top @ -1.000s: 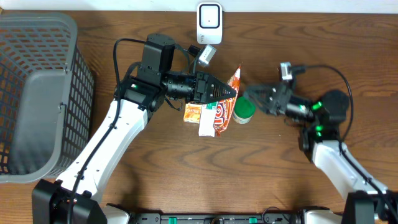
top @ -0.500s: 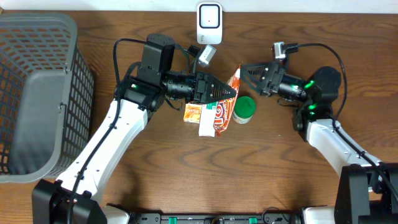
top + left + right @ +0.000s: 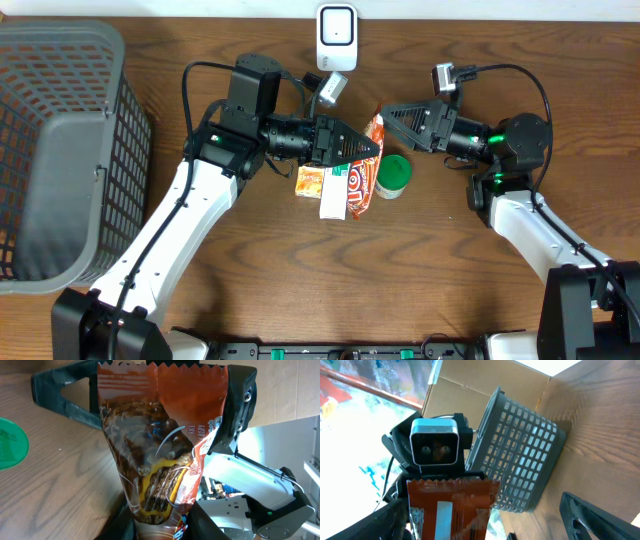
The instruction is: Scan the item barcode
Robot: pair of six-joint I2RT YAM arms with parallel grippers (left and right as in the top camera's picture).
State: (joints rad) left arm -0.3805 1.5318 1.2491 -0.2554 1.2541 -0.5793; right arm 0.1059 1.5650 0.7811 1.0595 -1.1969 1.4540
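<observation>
Handover step: your left pincer pinches the snack packet upright mid-worktop, near the far scanner. Your right pincer, spread, straddles its top. Next, close it and present the barcode.

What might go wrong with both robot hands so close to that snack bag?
The left hand pinches only the middle of the snack bag, so the open right hand, straddling its top end, might knock it loose or crumple it when closing. A creased wrapper may be hard for the scanner to read.
</observation>
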